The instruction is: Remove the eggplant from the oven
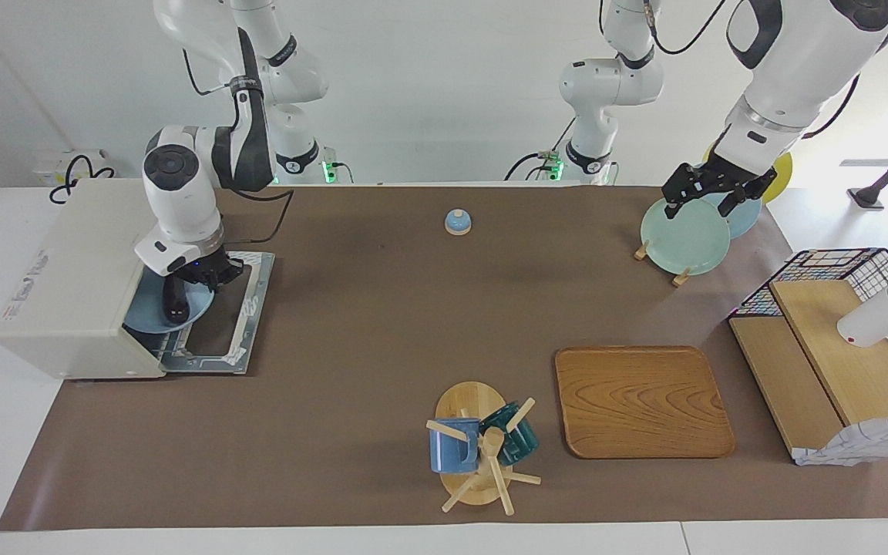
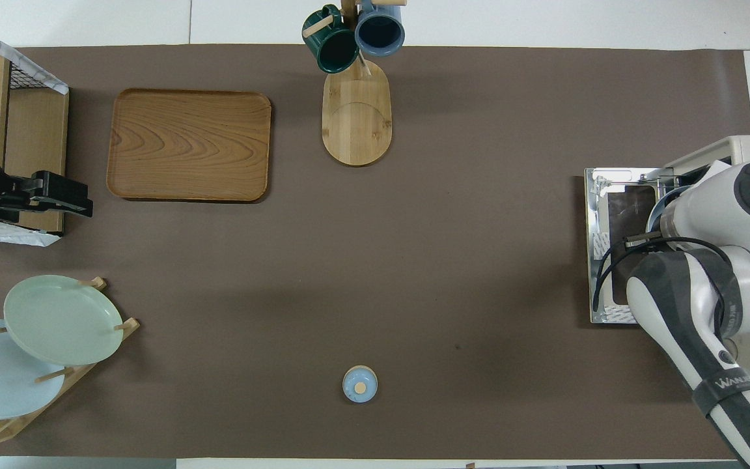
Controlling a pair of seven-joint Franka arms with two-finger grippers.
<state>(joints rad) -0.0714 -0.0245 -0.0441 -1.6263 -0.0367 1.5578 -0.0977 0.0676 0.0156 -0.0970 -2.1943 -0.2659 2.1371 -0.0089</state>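
The right gripper (image 1: 199, 279), grip unclear, hangs by the light, stiff, slippery eggplant (image 1: 175, 301) at the oven (image 1: 74, 270) mouth; grab mid-body.

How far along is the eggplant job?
Done: the oven door lies open and a blue plate sticks out of the opening. In hand: the right pincer is down by the eggplant on that plate, grip unclear. Left: lift the eggplant out and set it down. The left pincer waits by the wooden shelf.
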